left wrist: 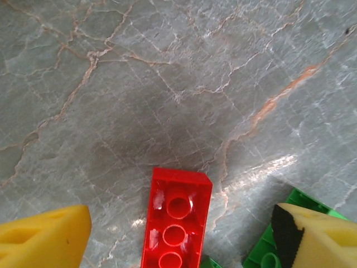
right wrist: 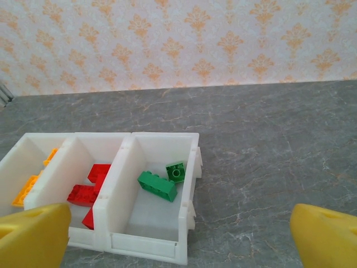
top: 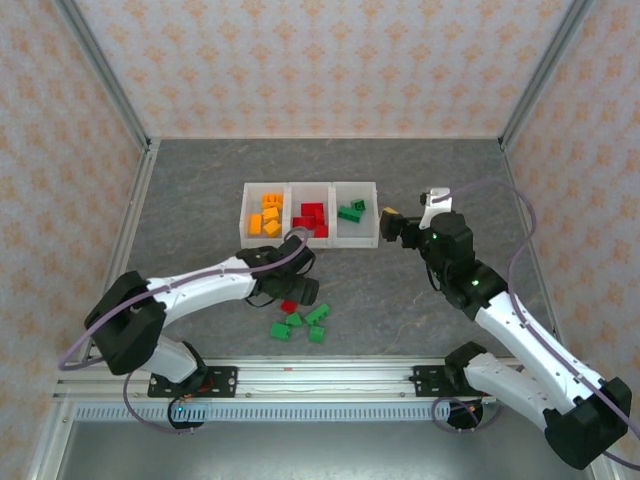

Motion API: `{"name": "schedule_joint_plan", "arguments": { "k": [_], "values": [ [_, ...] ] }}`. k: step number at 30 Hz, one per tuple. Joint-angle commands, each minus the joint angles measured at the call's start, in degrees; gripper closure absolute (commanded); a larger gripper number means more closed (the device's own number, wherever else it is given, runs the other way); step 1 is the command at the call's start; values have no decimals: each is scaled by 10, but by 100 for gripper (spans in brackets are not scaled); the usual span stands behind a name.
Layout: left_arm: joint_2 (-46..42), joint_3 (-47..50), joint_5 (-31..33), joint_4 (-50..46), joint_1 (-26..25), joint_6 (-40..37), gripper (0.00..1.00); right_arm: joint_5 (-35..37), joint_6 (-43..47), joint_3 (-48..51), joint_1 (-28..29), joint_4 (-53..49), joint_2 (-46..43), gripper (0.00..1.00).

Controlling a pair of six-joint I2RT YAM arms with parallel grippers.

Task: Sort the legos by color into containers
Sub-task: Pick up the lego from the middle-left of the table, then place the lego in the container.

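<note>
- The containers [top: 333,213] stand mid-counter [top: 200,200] as three joined white bins. The orange legos [top: 268,215] are in the left bin, the red legos [top: 311,218] in the middle and the green legos [top: 352,211] in the right.
- Loose pieces lie on the counter in front of the bins: one red brick [top: 288,306], and just nearer the arm bases a cluster of green bricks [top: 300,325].
- The left fingers [top: 296,290] sit low over that red brick and are spread wide. In the left wrist view it lies between the two yellow tips and touches neither, while a green brick [left wrist: 305,200] is partly hidden behind one tip.
- The right fingers [top: 390,224] hang just beside the containers' right end, spread wide and empty. The right wrist view looks down into the green bin, where two green pieces [right wrist: 162,181] lie close together.
</note>
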State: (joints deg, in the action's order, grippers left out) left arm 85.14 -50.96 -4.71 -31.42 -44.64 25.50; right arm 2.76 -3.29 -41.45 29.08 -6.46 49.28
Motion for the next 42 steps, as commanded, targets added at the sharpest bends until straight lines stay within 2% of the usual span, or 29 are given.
{"name": "schedule_joint_plan", "arguments": {
  "k": [1,5,14,17,27,31,35,38,42],
  "values": [
    [21,-32,33,-45,0,-19,17,-12,-8,6,-1,9,2,0],
    [29,-33,44,-48,0,-26,19,-13,-12,12,-1,12,14,0],
    [37,4,15,-10,4,-28,26,-16,-11,3,-1,1,13,0],
    [51,3,7,-5,4,-34,30,-12,-11,7,-1,5,10,0],
    [117,-11,7,0,18,-31,61,14,1,4,-1,3,21,0],
    [123,-4,7,17,18,-20,69,18,0,8,-1,7,20,0],
    [102,-23,49,2,19,-10,70,21,4,2,-1,0,20,0],
    [73,-54,92,-14,19,3,75,19,9,-2,-1,-3,15,0],
    [37,-109,137,-22,23,16,75,16,12,6,0,8,5,0]
  ]
}}
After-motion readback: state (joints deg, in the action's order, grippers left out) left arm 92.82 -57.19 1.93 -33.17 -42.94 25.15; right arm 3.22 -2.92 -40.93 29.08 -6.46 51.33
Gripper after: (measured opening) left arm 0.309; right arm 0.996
